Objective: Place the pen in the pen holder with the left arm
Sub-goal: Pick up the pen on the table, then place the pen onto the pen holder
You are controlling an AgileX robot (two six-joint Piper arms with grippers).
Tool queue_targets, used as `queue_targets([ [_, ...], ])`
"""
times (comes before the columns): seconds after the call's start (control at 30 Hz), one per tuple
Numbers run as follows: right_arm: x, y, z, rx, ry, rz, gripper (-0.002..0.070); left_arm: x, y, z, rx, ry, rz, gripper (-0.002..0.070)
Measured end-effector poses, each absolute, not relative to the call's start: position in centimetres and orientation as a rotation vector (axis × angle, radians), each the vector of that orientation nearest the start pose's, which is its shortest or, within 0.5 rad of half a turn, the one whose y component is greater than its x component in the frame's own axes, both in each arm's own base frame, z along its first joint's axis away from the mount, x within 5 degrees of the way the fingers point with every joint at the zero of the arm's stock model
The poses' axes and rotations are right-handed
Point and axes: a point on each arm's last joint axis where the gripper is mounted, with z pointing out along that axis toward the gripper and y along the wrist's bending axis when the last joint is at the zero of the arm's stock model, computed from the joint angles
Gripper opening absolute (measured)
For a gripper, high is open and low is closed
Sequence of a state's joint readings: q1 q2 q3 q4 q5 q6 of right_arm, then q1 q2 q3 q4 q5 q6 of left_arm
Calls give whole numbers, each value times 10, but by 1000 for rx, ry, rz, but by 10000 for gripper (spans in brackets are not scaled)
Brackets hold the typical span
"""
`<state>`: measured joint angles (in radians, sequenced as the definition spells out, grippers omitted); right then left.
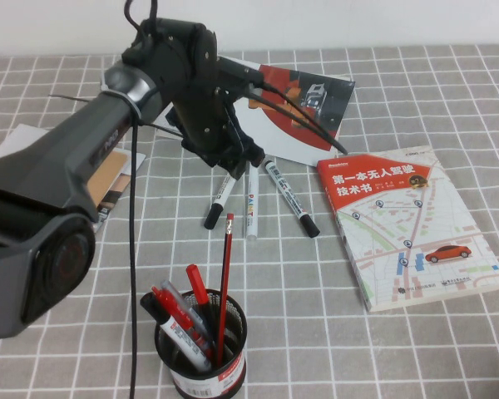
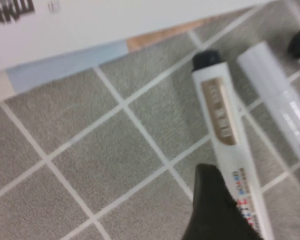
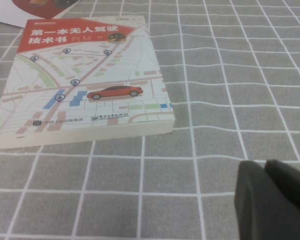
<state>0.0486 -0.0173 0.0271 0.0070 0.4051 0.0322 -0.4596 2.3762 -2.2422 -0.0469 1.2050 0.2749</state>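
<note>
Pen (image 1: 219,199) number one of the black-capped pair is seen lying on the counter (image 1: 449,100) under the left gripper (image 1: 233,162), its cap pointing toward the pen holder (image 1: 201,349); the all-white marker (image 1: 251,208) lies just beside it, and the second black-capped marker (image 1: 291,198) is splayed a little further to the right. The left gripper is lowered over the upper ends of these markers; in the left wrist view the pen (image 2: 230,145) is framed between two dark fingertips (image 2: 215,210), which are spread to either side of the barrel and not yet closed on it — nothing is held. The step in hand is judged to be the approach to the grasp; next, the jaws are to be centred on the barrel and closed without the white marker being caught, then the pen is to be lifted and carried to the holder, which is already crowded with red pens and a red pencil (image 1: 224,283).

The right gripper (image 3: 275,200) is parked low beside the book (image 1: 407,224); it is closed. On the book's red band the title "第一本无人驾驶技术书" can be read above a street map with a red car; print on the pen is too blurred to read.
</note>
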Motion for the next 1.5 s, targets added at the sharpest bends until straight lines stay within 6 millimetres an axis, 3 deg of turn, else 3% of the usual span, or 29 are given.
queue_targets([
  [0.33, 51, 3, 169, -11, 1899, 62, -15, 460, -231, 183, 1018, 2708, -88, 332],
  [0.6, 51, 3, 169, -11, 1899, 62, -15, 461, -230, 182, 1024, 2707, -65, 323],
  [0.67, 51, 3, 169, -11, 1899, 62, -15, 460, -230, 182, 1025, 2712, -65, 289],
  [0.83, 51, 3, 169, -11, 1899, 62, -15, 460, -230, 181, 1026, 2714, -64, 116],
  [1.1, 51, 3, 169, -11, 1899, 62, -15, 460, -230, 182, 1017, 2717, -62, 118],
  [1.27, 51, 3, 169, -11, 1899, 62, -15, 456, -229, 208, 990, 2684, -84, 118],
  [1.5, 51, 3, 169, -11, 1899, 62, -15, 435, -220, 293, 921, 2536, -135, 118],
])
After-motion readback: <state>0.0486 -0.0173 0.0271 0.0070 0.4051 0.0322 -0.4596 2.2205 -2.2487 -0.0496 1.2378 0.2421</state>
